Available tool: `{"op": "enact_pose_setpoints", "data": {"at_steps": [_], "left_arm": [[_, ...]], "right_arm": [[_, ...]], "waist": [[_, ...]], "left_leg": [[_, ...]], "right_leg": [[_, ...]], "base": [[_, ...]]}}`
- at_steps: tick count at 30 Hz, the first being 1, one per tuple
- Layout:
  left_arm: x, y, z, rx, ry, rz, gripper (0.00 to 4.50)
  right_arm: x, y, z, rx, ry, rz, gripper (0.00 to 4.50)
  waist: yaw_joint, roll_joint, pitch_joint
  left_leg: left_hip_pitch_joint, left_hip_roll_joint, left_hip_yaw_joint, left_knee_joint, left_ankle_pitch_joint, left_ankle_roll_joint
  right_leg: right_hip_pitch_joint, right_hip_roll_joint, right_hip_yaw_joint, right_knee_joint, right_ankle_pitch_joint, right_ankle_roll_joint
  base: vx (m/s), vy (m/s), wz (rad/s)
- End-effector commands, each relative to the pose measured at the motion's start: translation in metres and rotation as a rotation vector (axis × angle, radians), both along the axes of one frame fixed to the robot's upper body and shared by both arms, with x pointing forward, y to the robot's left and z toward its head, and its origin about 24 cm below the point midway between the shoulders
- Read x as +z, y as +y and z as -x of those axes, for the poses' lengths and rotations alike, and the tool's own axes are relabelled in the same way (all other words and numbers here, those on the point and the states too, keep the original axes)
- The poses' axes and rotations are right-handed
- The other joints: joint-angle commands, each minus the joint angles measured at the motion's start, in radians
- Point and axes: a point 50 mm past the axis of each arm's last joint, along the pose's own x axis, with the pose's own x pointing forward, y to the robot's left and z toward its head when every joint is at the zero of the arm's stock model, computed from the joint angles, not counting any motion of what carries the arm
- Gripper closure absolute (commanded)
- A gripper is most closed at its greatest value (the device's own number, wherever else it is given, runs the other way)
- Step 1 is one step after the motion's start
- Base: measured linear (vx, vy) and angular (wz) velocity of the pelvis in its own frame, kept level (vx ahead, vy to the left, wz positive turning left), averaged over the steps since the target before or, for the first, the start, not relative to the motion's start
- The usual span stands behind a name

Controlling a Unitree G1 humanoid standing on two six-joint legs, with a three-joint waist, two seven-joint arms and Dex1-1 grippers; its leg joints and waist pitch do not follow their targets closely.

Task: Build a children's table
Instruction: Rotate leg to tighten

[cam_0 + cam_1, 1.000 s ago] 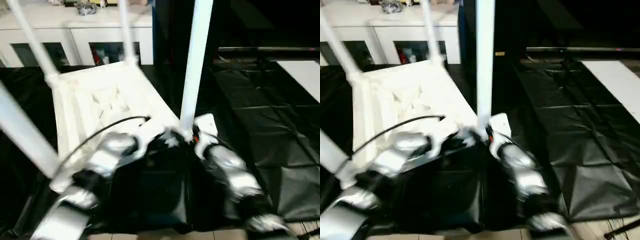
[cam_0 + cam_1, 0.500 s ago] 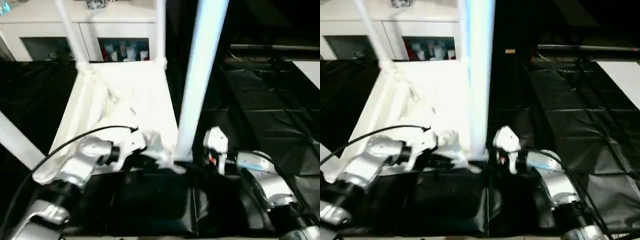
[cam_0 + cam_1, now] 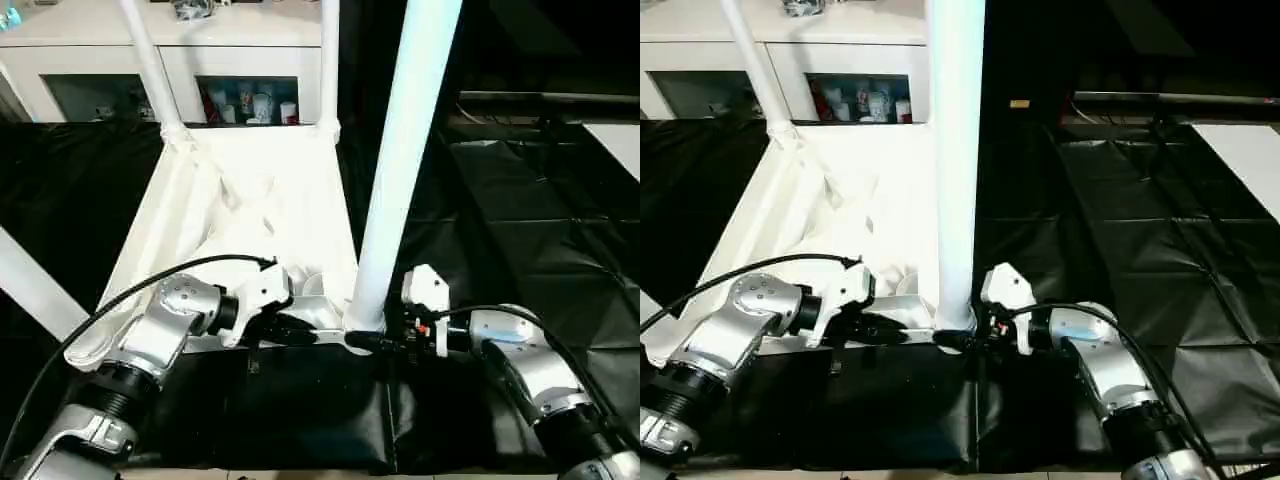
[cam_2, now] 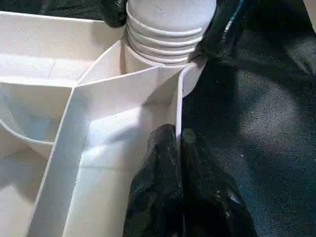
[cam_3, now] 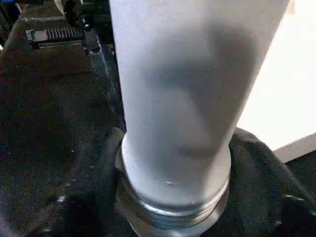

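Children's table (image 3: 250, 200) upside down on black-sheeted desk (image 3: 520, 220), centre-left of head views, ribbed underside up, legs rising past upper frame edge. Nearest leg (image 3: 400, 160) seated in corner socket at lower centre. Left tool (image 4: 178, 143) clamped together on thin rim wall just beside that socket. Right tool (image 3: 385, 342) at base of same leg, black fingers (image 5: 106, 163) either side; grip or gap: cannot tell. White cabinet (image 3: 150, 50) along upper left.

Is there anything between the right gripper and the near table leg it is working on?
Nothing visible. The right gripper is already at the base of the near leg, where the leg enters the children's table's corner socket.
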Motion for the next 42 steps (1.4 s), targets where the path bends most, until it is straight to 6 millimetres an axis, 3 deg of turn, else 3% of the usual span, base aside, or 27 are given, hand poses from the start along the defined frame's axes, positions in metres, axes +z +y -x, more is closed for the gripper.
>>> {"op": "enact_pose_setpoints", "data": {"at_steps": [1,16,20,22,24,26,28,30,31,33,37,39,42], "left_arm": [[-0.006,-0.007,0.009,-0.049,0.053,0.023,4.50],[-0.009,-0.005,0.009,-0.026,0.052,0.008,4.50],[-0.015,-0.014,-0.009,0.149,-0.028,-0.025,4.50],[-0.018,-0.021,-0.015,0.221,-0.043,-0.038,4.50],[-0.020,-0.032,-0.023,0.306,-0.049,-0.029,4.50],[-0.020,-0.045,-0.032,0.411,-0.059,-0.013,4.50],[-0.020,-0.050,-0.036,0.453,-0.061,-0.011,4.50],[-0.020,-0.057,-0.041,0.508,-0.079,-0.018,4.50],[-0.021,-0.060,-0.042,0.514,-0.082,-0.024,4.50],[-0.021,-0.064,-0.043,0.512,-0.093,-0.036,4.50],[-0.021,-0.064,-0.043,0.476,-0.107,-0.044,4.50],[-0.021,-0.061,-0.041,0.439,-0.117,-0.046,4.50],[-0.021,-0.055,-0.036,0.366,-0.110,-0.043,4.50]], "right_arm": [[0.003,-0.002,-0.003,0.008,0.000,0.018,1.67],[-0.002,-0.001,-0.005,-0.042,0.008,0.022,1.80],[-0.009,0.012,-0.025,-0.349,-0.004,-0.046,1.80],[-0.014,0.023,-0.030,-0.470,0.011,-0.067,1.80],[-0.020,0.037,-0.031,-0.582,0.028,-0.078,1.81],[-0.024,0.053,-0.032,-0.677,0.037,-0.078,1.81],[-0.025,0.058,-0.033,-0.711,0.041,-0.081,1.81],[-0.026,0.067,-0.036,-0.770,0.044,-0.077,1.81],[-0.025,0.071,-0.037,-0.774,0.032,-0.075,1.81],[-0.023,0.075,-0.039,-0.764,0.006,-0.053,1.81],[-0.021,0.078,-0.038,-0.731,0.020,-0.092,1.81],[-0.019,0.077,-0.037,-0.717,0.018,-0.116,1.25],[-0.013,0.067,-0.041,-0.718,-0.013,-0.140,1.01]], "waist": [[0.000,-0.015,-0.053],[-0.001,-0.016,-0.053],[-0.015,-0.014,-0.045],[-0.028,-0.017,-0.043],[-0.030,-0.018,-0.042],[-0.030,-0.019,-0.040],[-0.029,-0.019,-0.040],[-0.033,-0.017,-0.036],[-0.032,-0.018,-0.038],[-0.030,-0.017,-0.040],[-0.026,-0.017,-0.044],[-0.026,-0.017,-0.043],[-0.025,-0.019,-0.045]], "left_leg": [[0.006,0.040,-0.015,-0.063,-0.166,0.080],[0.007,0.039,-0.015,-0.060,-0.158,0.082],[0.006,0.036,-0.018,-0.069,-0.235,0.037],[0.006,0.034,-0.025,-0.076,-0.274,-0.002],[0.009,0.033,-0.026,-0.076,-0.291,-0.015],[0.014,0.031,-0.026,-0.076,-0.315,-0.011],[0.016,0.030,-0.028,-0.077,-0.329,-0.009],[0.020,0.027,-0.026,-0.078,-0.353,-0.010],[0.023,0.027,-0.030,-0.079,-0.369,-0.013],[0.021,0.028,-0.030,-0.080,-0.362,-0.004],[0.014,0.031,-0.027,-0.083,-0.319,0.016],[0.014,0.031,-0.026,-0.082,-0.323,0.022],[0.010,0.031,-0.027,-0.083,-0.309,0.029]], "right_leg": [[0.050,-0.047,0.037,-0.066,-0.123,-0.250],[0.049,-0.046,0.036,-0.064,-0.113,-0.254],[0.044,-0.048,0.035,-0.079,-0.267,-0.220],[0.042,-0.050,0.034,-0.089,-0.374,-0.179],[0.038,-0.050,0.034,-0.095,-0.425,-0.151],[0.030,-0.050,0.035,-0.107,-0.479,-0.127],[0.030,-0.049,0.035,-0.108,-0.491,-0.118],[0.021,-0.047,0.034,-0.114,-0.515,-0.111],[0.024,-0.049,0.032,-0.115,-0.530,-0.107],[0.024,-0.049,0.034,-0.116,-0.507,-0.104],[0.033,-0.049,0.037,-0.106,-0.387,-0.135],[0.033,-0.050,0.037,-0.106,-0.384,-0.142],[0.038,-0.053,0.037,-0.105,-0.384,-0.142]], "base": [[0.000,0.000,0.00],[0.000,0.000,0.00],[0.000,0.000,0.00],[-0.029,0.000,-0.02],[-0.027,0.001,-0.03],[-0.026,0.000,-0.02],[0.000,0.000,0.00],[0.000,0.000,0.00],[0.000,0.000,0.00],[0.000,0.000,0.00],[0.000,0.000,0.00],[0.000,0.000,0.00],[0.000,0.000,0.00]]}}
